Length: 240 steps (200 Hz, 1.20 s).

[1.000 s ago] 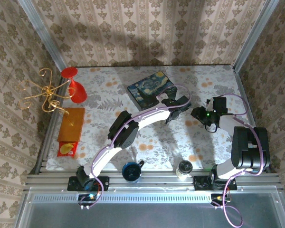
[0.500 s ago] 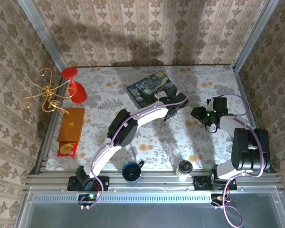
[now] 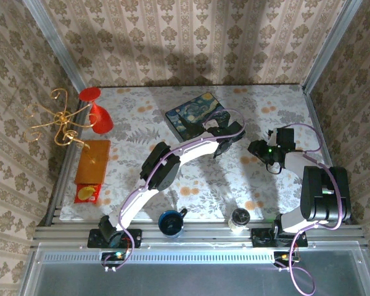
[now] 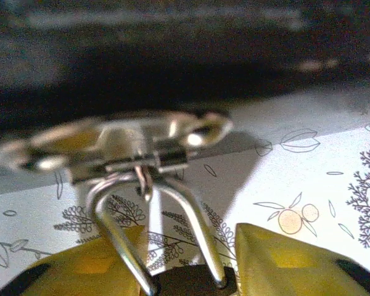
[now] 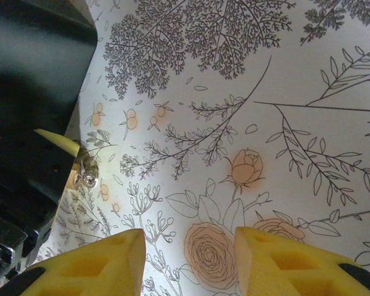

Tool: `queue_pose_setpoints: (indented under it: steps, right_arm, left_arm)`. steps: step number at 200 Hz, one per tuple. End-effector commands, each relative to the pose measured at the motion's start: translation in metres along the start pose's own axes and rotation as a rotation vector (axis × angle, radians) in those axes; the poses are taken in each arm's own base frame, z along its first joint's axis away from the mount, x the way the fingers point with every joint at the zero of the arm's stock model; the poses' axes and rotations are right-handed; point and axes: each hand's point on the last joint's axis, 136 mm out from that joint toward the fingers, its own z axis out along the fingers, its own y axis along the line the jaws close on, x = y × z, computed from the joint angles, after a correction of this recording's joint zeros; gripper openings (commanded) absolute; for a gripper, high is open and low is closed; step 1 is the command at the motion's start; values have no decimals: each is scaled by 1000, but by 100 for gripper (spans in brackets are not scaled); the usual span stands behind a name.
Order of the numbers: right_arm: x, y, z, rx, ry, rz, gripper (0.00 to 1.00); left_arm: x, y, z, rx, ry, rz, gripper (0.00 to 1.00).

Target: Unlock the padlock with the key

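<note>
- gold wire stand (image 3: 51, 120): far left of the dark blue painted box (image 3: 194, 114), at the left edge of the floral-clothed counter (image 3: 203, 179).
- red stemmed glass (image 3: 98, 115): between the stand and the box, just beside the stand.
- orange flat packet (image 3: 91, 161): left of the box and nearer the arm bases.
- dark blue cup (image 3: 171, 222): well apart from the box, at the counter's near edge.
- dark blue painted box: swirled night-sky picture on the lid; lies flat toward the far side of the counter.
- silver clasp (image 4: 129, 139): on the box's side, blurred in the left wrist view.
- tiny brass-coloured padlock (image 4: 191, 282): hooked into the clasp on the box by its thin silvery shackle; body in shade, low between the yellow fingers (image 4: 92, 262).
- left gripper (image 4: 188, 240): at the box's near right corner; closing on the padlock body, one finger on each side, the shackle rising between them.
- right gripper (image 5: 188, 237): right of the box and apart from it, beyond the left gripper; released, fingers spread, only floral cloth between them.
</note>
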Motion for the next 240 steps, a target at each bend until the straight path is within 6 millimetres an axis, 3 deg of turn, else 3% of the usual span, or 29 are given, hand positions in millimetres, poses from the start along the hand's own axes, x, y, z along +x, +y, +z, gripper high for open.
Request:
queue_pose_setpoints:
  steps: [1,39,75,127,169,197,240]
  right_arm:
    - [1,4,-3,-24,-7,-18,43]
    - [7,19,5,-121,13,-28,38]
    - [14,39,17,-230,41,-38,34]
    - [23,72,30,-371,52,-90,31]
    - [27,91,26,-411,19,-155,29]
    - [31,98,26,-413,-6,-186,28]
    - [40,92,28,-422,-24,-179,25]
  left_arm:
    - [9,-5,0,21,26,35,37]
    - [0,-18,-13,94,56,21,34]
    - [-11,-25,-29,161,66,-3,22]
    - [-12,-30,-44,271,153,-98,21]
    - [-22,-29,-55,342,213,-162,21]
    - [-22,-31,-58,374,270,-188,21]
    - [-22,-36,-62,420,330,-211,22]
